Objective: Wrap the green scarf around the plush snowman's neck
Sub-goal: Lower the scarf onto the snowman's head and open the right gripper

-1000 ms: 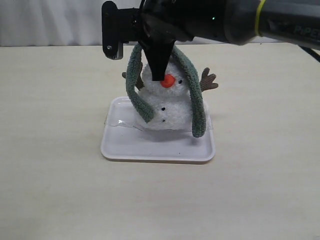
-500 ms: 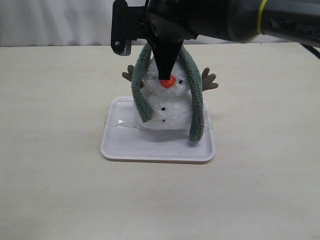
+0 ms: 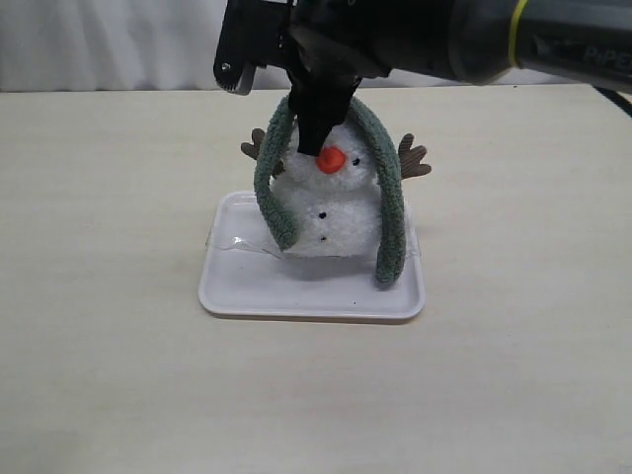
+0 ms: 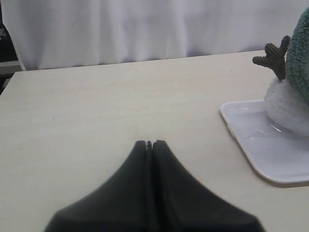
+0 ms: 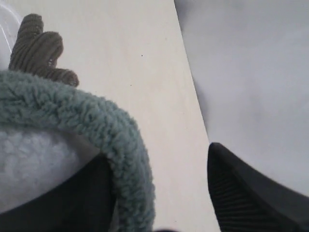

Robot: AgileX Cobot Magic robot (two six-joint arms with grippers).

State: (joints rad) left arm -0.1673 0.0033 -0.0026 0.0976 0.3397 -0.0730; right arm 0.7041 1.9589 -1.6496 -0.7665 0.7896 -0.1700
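The right arm (image 3: 494, 39) carries the letters "PiP". The right gripper (image 5: 157, 159) is spread, one finger touching the green scarf (image 3: 380, 168), which is draped over the plush snowman (image 3: 331, 212) near the tray's (image 3: 296, 296) far edge. The left gripper (image 4: 149, 143) is pressed together and empty.

One snowman (image 3: 331, 212), one scarf (image 3: 390, 197), one tray (image 3: 296, 296), one surface (image 3: 99, 346), and one white curtain (image 3: 99, 44) at the back. The snowman shows two twig arms (image 3: 413, 160), one orange nose (image 3: 331, 160) and two black buttons (image 3: 322, 212) — its eyes cannot be counted, since a dark arm covers that part of the head. The scarf shows two ends (image 3: 387, 272). There are two tools: the left tool (image 4: 149, 145), seen only in its own wrist view, and the right tool (image 3: 314, 138). Each wrist view shows two fingers (image 5: 251, 203) — four in all.
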